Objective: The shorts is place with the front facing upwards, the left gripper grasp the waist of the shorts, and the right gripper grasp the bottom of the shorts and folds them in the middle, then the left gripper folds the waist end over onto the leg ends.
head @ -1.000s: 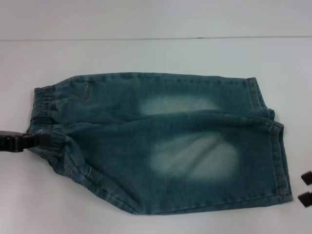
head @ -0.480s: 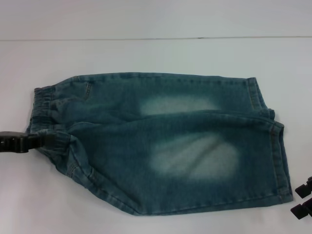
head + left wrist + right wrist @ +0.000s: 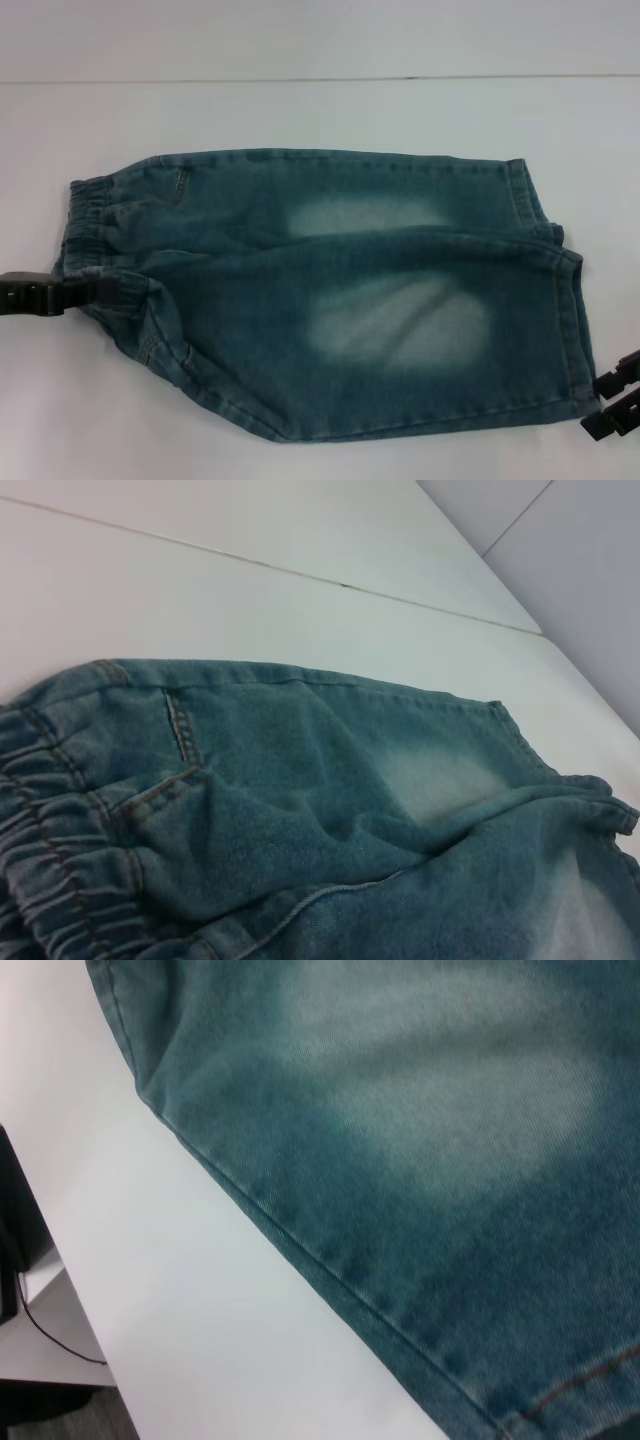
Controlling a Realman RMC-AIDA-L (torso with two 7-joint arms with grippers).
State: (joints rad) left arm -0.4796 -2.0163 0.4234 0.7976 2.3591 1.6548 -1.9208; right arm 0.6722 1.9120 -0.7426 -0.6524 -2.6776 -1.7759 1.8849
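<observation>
The blue-green shorts (image 3: 350,290) lie flat on the white table (image 3: 300,110), legs side by side, with pale washed patches facing up. The gathered waist (image 3: 85,215) is at the left and the stitched leg ends (image 3: 570,330) at the right. My left gripper (image 3: 100,287) reaches in from the left edge and is shut on the near corner of the waist, where the fabric bunches. My right gripper (image 3: 608,400) sits open just off the near corner of the leg ends, touching nothing. The left wrist view shows the waist (image 3: 50,860) up close; the right wrist view shows the shorts' (image 3: 420,1140) long edge.
White table surface surrounds the shorts on every side, with a seam line (image 3: 300,79) running across at the back. In the right wrist view the table edge (image 3: 70,1290) drops to a dark floor with a thin cable (image 3: 50,1345).
My right gripper has moved left and down toward the near corner of the leg ends. The waist corner at my left gripper has bunched slightly to the right.
</observation>
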